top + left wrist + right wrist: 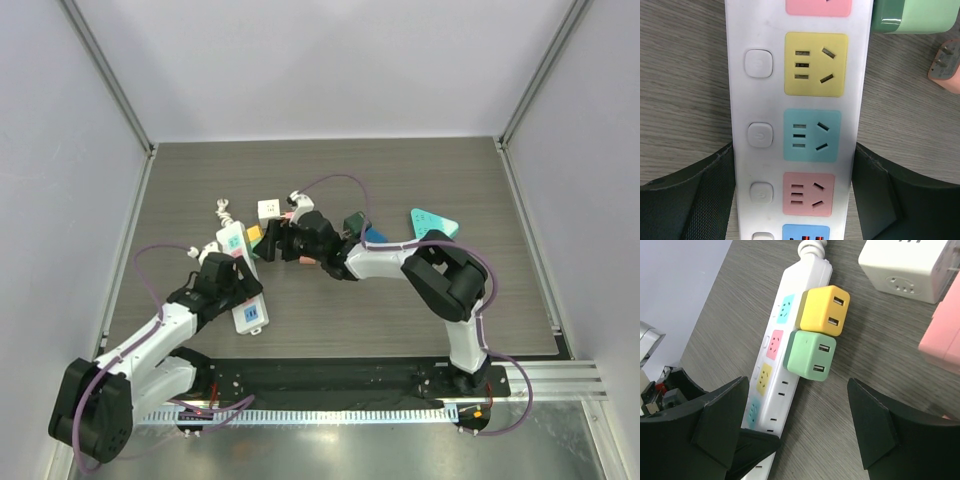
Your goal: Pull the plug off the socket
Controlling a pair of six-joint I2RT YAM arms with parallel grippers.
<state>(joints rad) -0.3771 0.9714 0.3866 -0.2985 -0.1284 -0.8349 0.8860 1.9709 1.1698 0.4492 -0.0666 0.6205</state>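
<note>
On woodgrain table (350,320) | left hand (792,152) clamps glossy white strip (737,110) | right hand (797,382) spread, empty

green plug (810,356) abutting yellow plug (824,310), flank exposed

A lab test cell (plain white walls (320,70), aluminium framing (108,75)) encloses the tabletop (330,330).

Overhead view, plus two wrist close-ups.
I look down from above and behind the arms; both wrist cameras sit close over the long white plastic power strip (737,100), shared by all three.
</note>
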